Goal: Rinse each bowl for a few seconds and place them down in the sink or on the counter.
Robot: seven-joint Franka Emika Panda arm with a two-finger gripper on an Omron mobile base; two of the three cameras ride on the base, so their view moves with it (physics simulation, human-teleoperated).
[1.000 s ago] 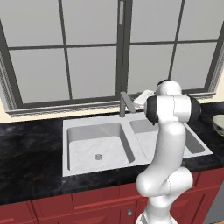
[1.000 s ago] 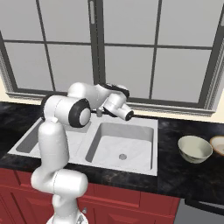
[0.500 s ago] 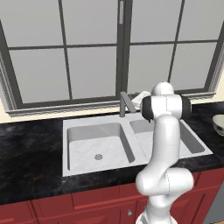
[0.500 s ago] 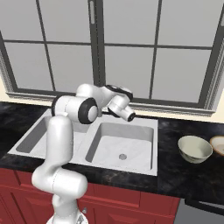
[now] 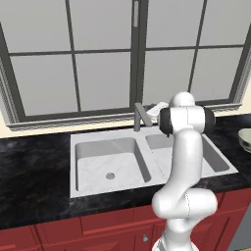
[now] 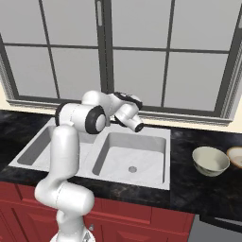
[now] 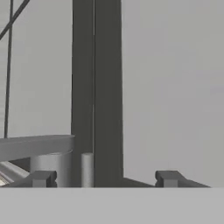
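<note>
Hand view: my claw (image 7: 105, 178) spread, empty, at faucet (image 7: 48, 155); next turn water on; bowls (image 6: 211, 160) out of view.

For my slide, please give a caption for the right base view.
White arm reaching toward the faucet behind the grey double sink, while a beige bowl waits on the black counter at right.
</note>
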